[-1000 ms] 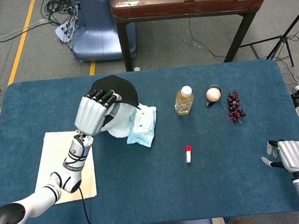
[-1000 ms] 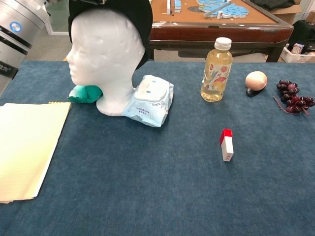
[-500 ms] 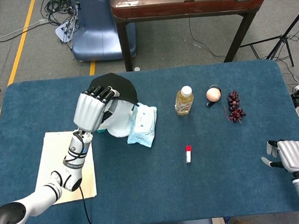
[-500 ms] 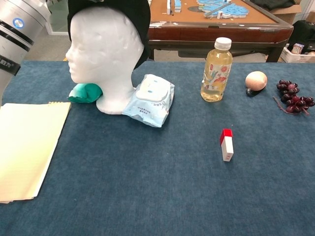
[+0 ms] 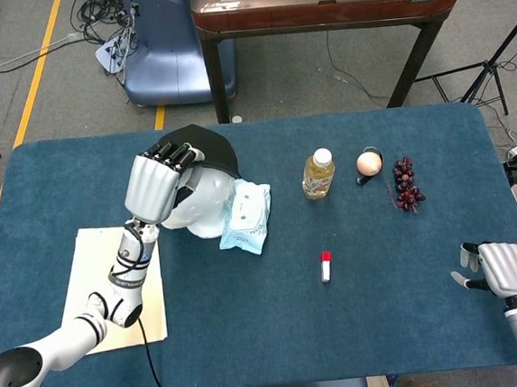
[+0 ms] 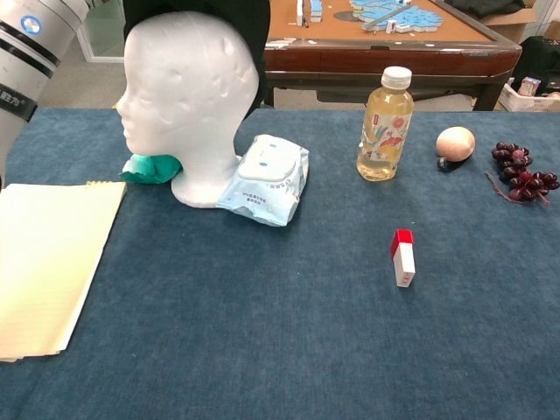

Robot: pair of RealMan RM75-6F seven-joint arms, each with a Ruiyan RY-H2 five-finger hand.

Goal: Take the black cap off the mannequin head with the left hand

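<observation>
My left hand (image 5: pixel 153 180) has pulled the black cloth cap (image 5: pixel 208 149) further back, so more of the white foam mannequin head (image 6: pixel 186 96) shows. Its fingers grip the cap's front edge. The clear plastic bottle (image 6: pixel 384 124) holds yellow drink. Only the head view shows my right hand (image 5: pixel 496 270), low by the counter's (image 5: pixel 360 320) edge, holding nothing, fingers apart.

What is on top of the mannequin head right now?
The black cap sits on the back of the mannequin head, its forehead bare. The left hand is at the cap's front edge. Whether the fingers actually hold the fabric is hidden.
</observation>
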